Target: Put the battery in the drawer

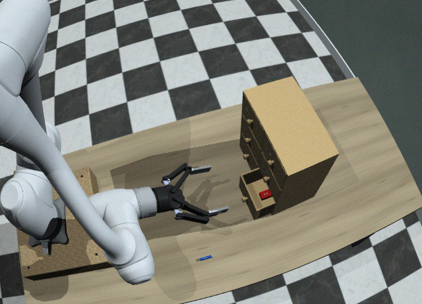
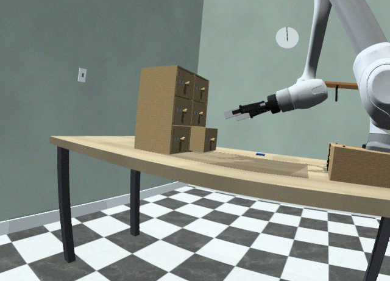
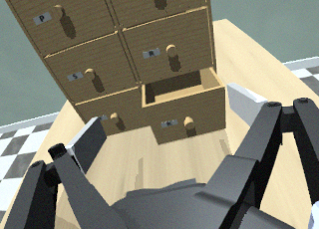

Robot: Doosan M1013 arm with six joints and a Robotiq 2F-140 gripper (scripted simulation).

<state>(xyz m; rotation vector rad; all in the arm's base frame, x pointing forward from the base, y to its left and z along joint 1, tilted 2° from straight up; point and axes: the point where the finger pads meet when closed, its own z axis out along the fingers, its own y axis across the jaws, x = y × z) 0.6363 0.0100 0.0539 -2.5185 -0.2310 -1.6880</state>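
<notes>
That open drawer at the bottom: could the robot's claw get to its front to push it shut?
Probably yes. The gripper is open, holds nothing and faces the drawer's front across bare table, with nothing between them.

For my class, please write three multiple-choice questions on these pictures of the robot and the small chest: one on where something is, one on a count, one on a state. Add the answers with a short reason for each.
1. Where is the red battery?
A. between the gripper's fingers
B. in the open drawer
C. on top of the chest

2. How many drawers does the chest have?
A. four
B. six
C. eight

3. What state is the gripper in?
A. open, holding nothing
B. shut on the battery
C. shut on a drawer knob

Answers:
1 B: the top view shows the red block lying inside the pulled-out bottom drawer.
2 B: the wrist view shows two columns of three drawer fronts.
3 A: its fingers stand wide apart in the air, short of the chest, with nothing between them.
</notes>
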